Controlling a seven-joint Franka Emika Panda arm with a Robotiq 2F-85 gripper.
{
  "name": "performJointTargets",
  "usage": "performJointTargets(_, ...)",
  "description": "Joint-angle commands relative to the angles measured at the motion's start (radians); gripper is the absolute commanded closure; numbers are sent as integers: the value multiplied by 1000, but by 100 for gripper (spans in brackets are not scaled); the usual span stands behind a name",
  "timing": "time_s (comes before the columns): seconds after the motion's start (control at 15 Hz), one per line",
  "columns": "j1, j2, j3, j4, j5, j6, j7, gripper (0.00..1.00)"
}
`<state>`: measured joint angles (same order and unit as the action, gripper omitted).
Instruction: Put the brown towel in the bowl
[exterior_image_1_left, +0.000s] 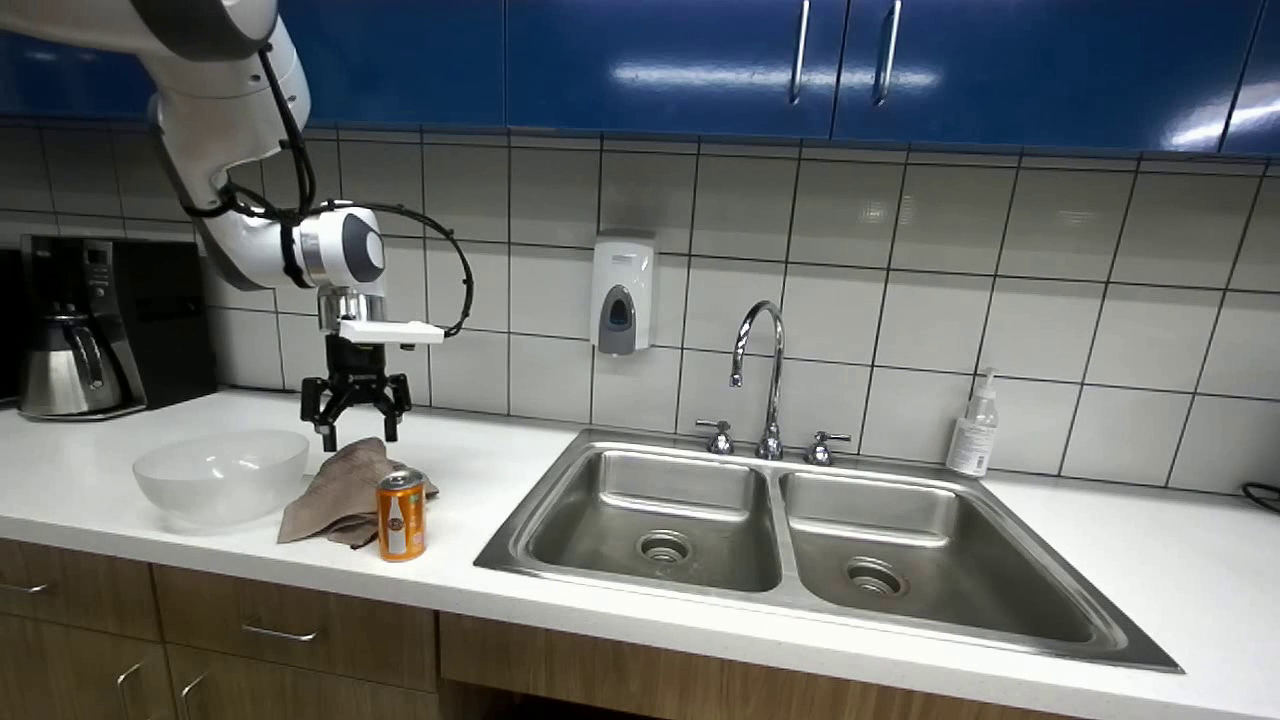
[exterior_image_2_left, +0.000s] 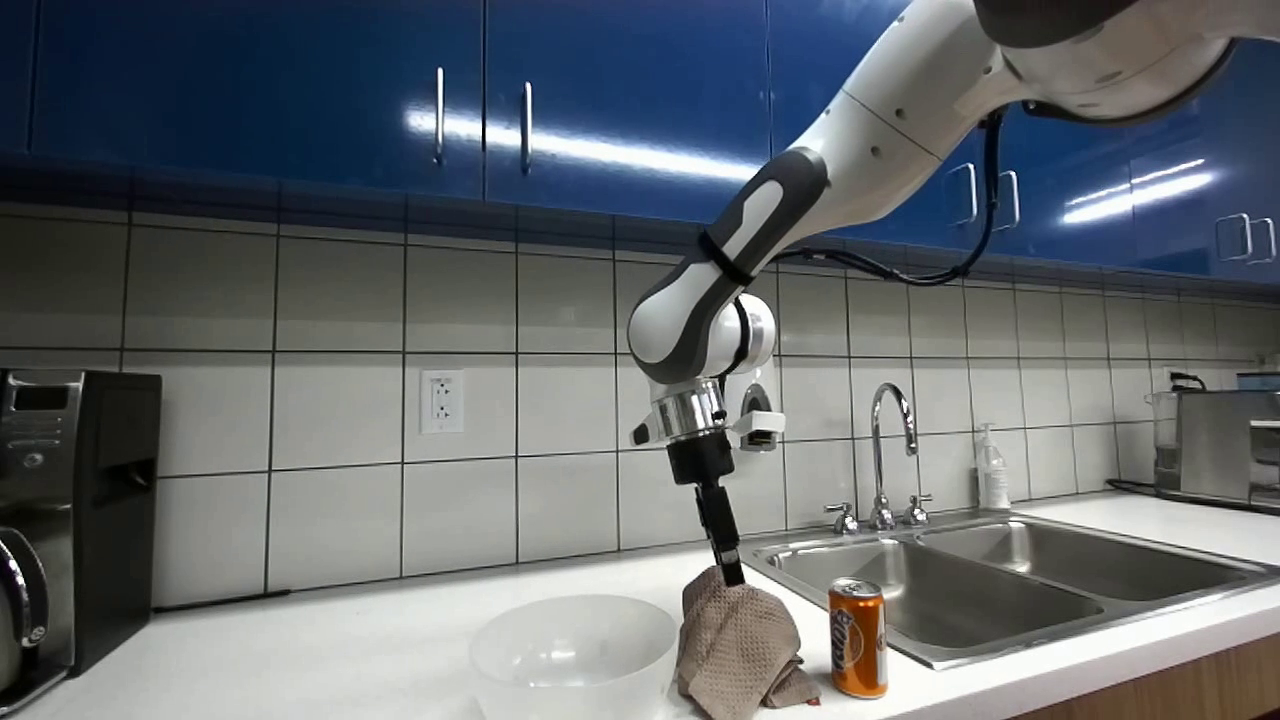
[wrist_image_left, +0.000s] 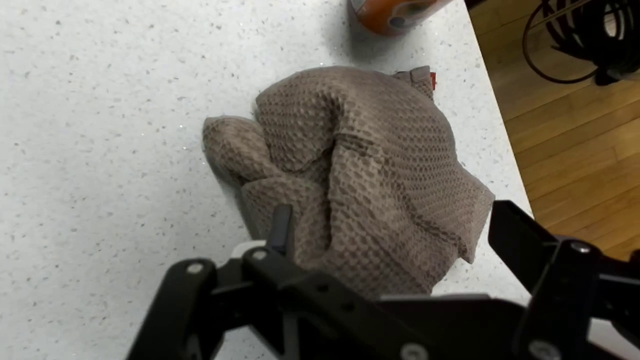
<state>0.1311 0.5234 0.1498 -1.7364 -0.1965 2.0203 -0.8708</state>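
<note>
Here's the hand (exterior_image_1_left: 360, 435), left of centre in an exterior view, pointing down, its fingers (exterior_image_1_left: 391, 428) spread wide and nothing pinched between them. Right below lies the towel (exterior_image_1_left: 340, 490), crumpled on the table (exterior_image_1_left: 480, 470) and bunched into a peak, which, I'd say, gives a ridge to close on. In the wrist view it fills the middle of the frame, the fingers well apart lower down, a stance that looks meant for straddling it. Touching it? Can't tell from here! The bowl (exterior_image_1_left: 220, 492) stands mouth up just beside the towel, to its left in both exterior views, so the carry should be short. And the can (exterior_image_1_left: 401, 522) (upright, over on the right of the towel, no part of this job) looks like something to steer clear of. The towel isn't in the bowl yet; a pinch on that peak seems next.
</note>
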Motion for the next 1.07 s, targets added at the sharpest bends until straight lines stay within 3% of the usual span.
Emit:
performJointTargets(0.0,-13,23,10,33,-11,-32,-35,0)
performJointTargets(1.0,-19,21,8,-4,-4,-1,-40,0)
